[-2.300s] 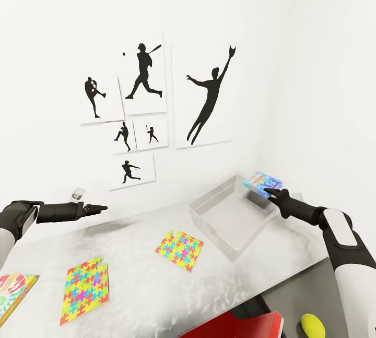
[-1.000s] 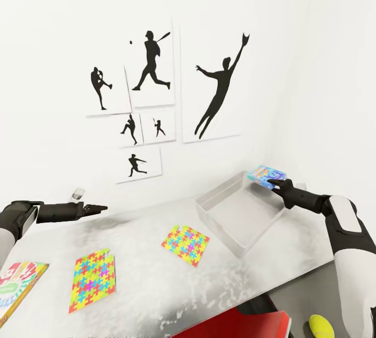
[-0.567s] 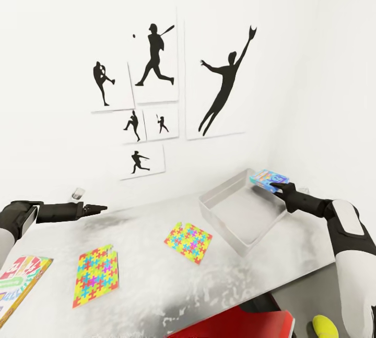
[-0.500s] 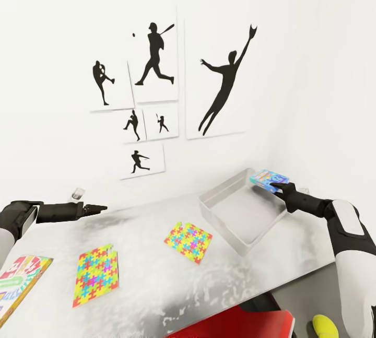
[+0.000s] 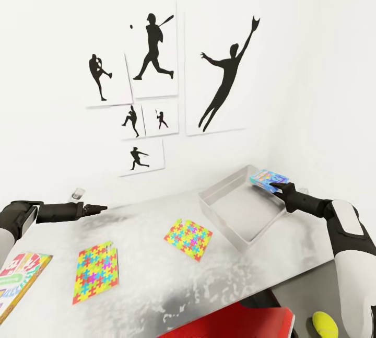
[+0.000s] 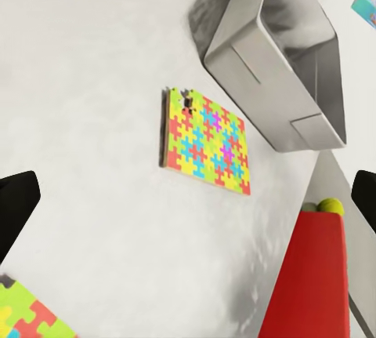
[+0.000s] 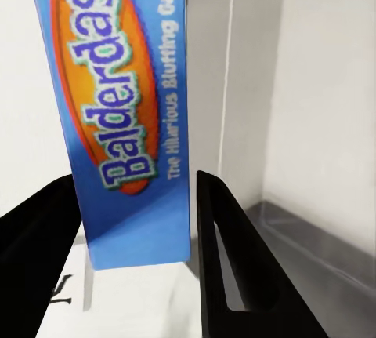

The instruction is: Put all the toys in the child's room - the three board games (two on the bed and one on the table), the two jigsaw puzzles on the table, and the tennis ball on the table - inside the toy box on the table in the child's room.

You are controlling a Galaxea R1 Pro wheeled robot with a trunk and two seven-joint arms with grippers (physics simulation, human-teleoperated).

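Note:
My right gripper is shut on the small blue board game, holding it over the far right corner of the pale grey toy box. In the right wrist view the blue "Balderdash" box stands between the fingers, above the toy box wall. Two jigsaw puzzles lie flat on the table. A red-and-green swirl board game lies at the table's left end. The left gripper hovers open over the table's left part. The tennis ball lies low at the right.
A red surface sits below the table's front edge, next to the tennis ball. The white wall with black baseball silhouettes stands just behind the table. The left wrist view looks down on one jigsaw and the toy box.
The head view has shifted a little, so the pictures and table sit differently in frame. The right gripper still holds the blue game by the toy box's far corner; the left arm has not moved.

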